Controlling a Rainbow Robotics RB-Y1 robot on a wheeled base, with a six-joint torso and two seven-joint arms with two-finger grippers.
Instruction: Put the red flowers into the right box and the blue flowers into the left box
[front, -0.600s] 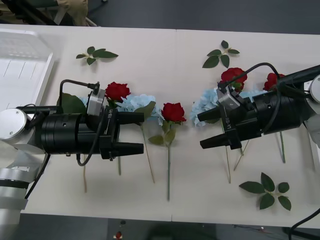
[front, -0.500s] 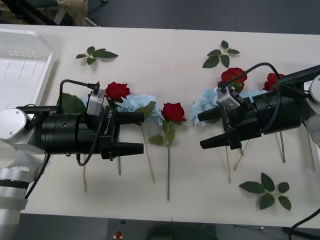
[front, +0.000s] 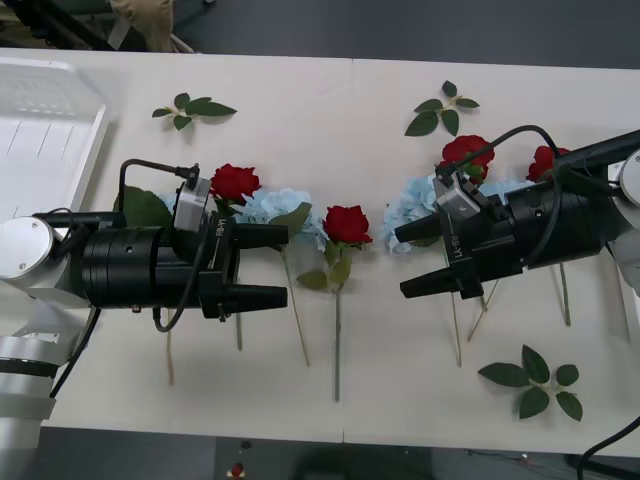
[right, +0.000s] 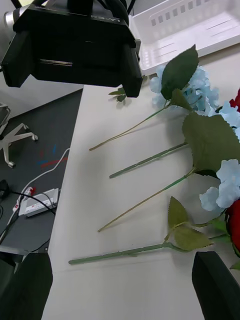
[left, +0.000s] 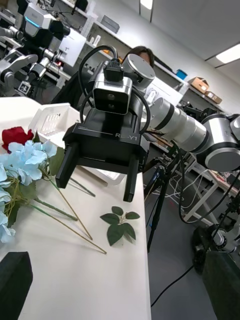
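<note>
Red flowers (front: 347, 223): deep-red blooms on thin green stems.

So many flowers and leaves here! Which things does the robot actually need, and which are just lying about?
Needed: the red flowers, the blue flowers, the left box, the right box.

Lying about: the flowerless leaf sprigs, four on the table.

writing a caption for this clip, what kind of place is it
Probably a robotics lab or workshop. Behind the long white table stand shelves of boxes, a black camera tripod with cables on the floor, and another grey robot arm at the back.
</note>
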